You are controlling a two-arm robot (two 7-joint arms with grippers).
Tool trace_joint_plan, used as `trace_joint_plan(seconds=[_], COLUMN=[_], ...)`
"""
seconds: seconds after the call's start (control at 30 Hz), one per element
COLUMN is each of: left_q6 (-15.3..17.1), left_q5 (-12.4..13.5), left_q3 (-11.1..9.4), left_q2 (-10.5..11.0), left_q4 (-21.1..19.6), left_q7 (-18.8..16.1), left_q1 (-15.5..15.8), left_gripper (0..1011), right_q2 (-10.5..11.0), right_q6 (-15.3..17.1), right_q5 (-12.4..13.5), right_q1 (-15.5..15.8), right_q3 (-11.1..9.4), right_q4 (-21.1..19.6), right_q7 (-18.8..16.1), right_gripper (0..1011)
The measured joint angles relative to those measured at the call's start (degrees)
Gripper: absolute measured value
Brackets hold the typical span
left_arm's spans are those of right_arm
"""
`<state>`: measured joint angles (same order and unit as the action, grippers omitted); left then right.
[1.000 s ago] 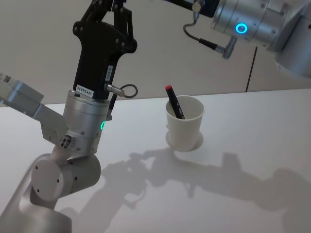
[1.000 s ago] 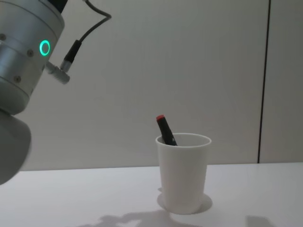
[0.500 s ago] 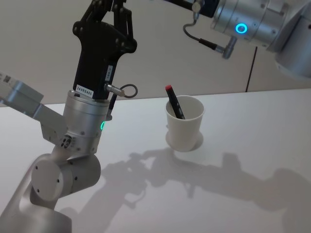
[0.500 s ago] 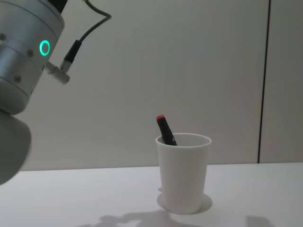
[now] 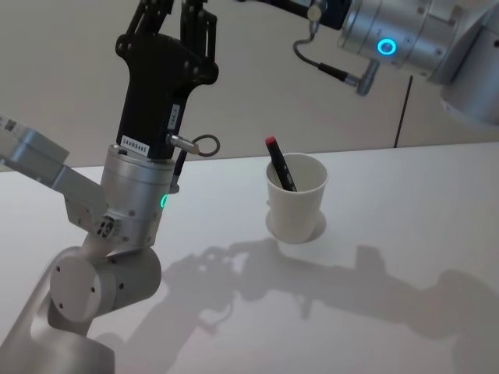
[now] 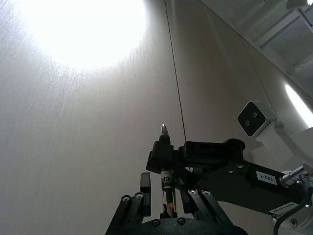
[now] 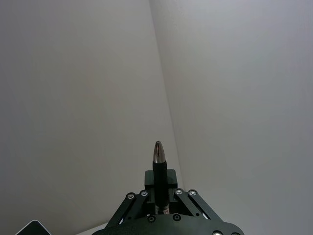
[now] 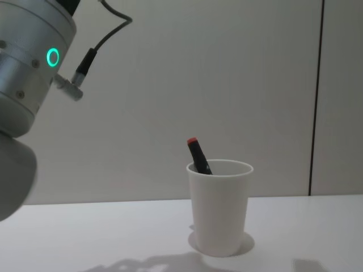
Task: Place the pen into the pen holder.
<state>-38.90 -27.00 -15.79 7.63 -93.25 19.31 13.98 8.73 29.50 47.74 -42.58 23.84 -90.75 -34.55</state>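
— Why does nothing touch the matte white tabletop (image 5: 405,312) except the cup?

— I judge the job not yet done. The left gripper (image 5: 168,54) and right gripper (image 7: 159,205) are raised well above; the left jaws are partly open, the right jaws closed on a silver-tipped pen.

— And the pen?

— The slim black, red-capped pen (image 5: 279,167) leans inside the tapered white paper cup (image 5: 296,199), against its rolled rim.

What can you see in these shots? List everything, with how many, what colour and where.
pen holder: one, white paper cup, upright on the table.
red-capped pen: one, black, leaning inside the pen holder, cap end up.
silver-tipped pen: one, dark body, held up high, tip pointing away from the right tool.
table: one, white.
wall: one, pale, behind the table.
left tool: one, black, raised high at the silver-tipped pen.
right tool: one, black, shut on the silver-tipped pen.
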Motion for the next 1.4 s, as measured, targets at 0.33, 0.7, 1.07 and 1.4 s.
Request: trace_joint_plan(seconds=[0.33,0.7,1.07,1.4], left_q6=[0.0,-0.01,-0.07,-0.07], left_q5=[0.0,0.03,0.08,0.08], left_q3=[-0.04,-0.05,-0.04,-0.03], left_q2=[0.0,0.0,0.0,0.0], left_q4=[0.0,-0.01,-0.01,-0.01], left_q7=[0.0,0.01,0.06,0.1], left_q1=[0.0,0.0,0.0,0.0], left_gripper=[634,943,1001,1001], right_q2=[0.0,0.09,0.62,2.11], right_q6=[0.0,-1.23,-5.44,-9.59], right_q5=[0.0,-0.1,-0.58,-0.42], right_q1=[0.0,-0.46,-2.97,-5.74], right_q3=[-0.02,-0.26,-2.12,-5.08], right_q4=[0.0,-0.05,-1.11,-2.38], right_q7=[0.02,0.09,0.33,1.44], right_gripper=[132,132,132,132])
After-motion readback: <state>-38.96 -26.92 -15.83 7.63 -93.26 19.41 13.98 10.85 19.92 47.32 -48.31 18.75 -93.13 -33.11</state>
